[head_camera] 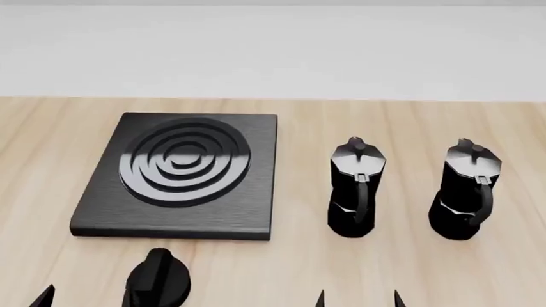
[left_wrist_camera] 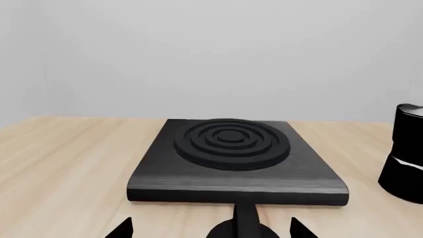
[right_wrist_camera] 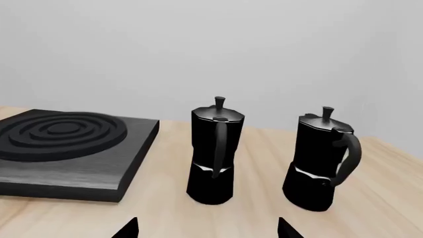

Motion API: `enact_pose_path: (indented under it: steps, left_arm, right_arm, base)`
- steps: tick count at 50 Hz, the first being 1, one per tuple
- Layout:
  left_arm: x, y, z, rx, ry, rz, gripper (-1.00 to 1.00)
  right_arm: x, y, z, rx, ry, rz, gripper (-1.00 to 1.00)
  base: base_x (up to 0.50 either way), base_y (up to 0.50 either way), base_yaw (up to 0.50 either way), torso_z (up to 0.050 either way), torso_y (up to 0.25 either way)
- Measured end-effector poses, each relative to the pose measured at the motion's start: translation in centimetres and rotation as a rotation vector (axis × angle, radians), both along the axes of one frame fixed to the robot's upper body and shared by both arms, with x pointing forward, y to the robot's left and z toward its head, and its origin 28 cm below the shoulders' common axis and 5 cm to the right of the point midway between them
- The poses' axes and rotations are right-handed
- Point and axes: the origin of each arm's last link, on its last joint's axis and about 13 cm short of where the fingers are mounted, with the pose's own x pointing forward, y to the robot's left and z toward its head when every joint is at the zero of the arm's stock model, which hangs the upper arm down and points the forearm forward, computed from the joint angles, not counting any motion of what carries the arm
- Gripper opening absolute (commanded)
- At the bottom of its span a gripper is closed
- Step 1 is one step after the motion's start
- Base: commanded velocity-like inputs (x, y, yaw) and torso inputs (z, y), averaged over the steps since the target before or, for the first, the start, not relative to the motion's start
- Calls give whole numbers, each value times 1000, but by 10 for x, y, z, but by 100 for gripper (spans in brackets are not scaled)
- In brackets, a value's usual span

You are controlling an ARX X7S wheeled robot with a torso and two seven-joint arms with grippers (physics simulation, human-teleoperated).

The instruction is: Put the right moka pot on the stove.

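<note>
The right moka pot [head_camera: 465, 192] stands upright on the wooden table, black with a grey-sheen lid; in the right wrist view [right_wrist_camera: 320, 158] its handle faces right. The stove [head_camera: 183, 173] is a flat black slab with raised rings at the left, also in the left wrist view [left_wrist_camera: 231, 153] and right wrist view [right_wrist_camera: 66, 144]. My right gripper [head_camera: 358, 300] is open and empty, near the table's front, in front of the left pot; its tips show in its wrist view [right_wrist_camera: 208, 230]. My left gripper [left_wrist_camera: 211, 230] is open and empty in front of the stove.
A second identical moka pot [head_camera: 354, 188] stands between stove and right pot, also in the right wrist view [right_wrist_camera: 215, 153] and at the left wrist view's edge [left_wrist_camera: 404, 153]. A black oval knob [head_camera: 158, 278] sits before the stove, between my left fingers [left_wrist_camera: 244, 225]. The wooden table [head_camera: 298, 115] ends at a white wall.
</note>
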Motion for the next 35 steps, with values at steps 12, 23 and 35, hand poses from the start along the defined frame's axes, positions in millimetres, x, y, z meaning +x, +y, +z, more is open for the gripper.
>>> enact_pose_path:
  steps: [12,23,35]
  left_arm:
    - [0,0,0,0,0,0,100]
    - [0,0,0,0,-1,1,100]
    - [0,0,0,1,-2,2,100]
  right_arm:
    - [0,0,0,-2,1,2,100]
    - [0,0,-1,-3,2,4,100]
    - [1,0,-1,-3,2,5,100]
  base:
    - [143,0,0,0,0]
    - [144,0,0,0,0]
    - [145,0,0,0,0]
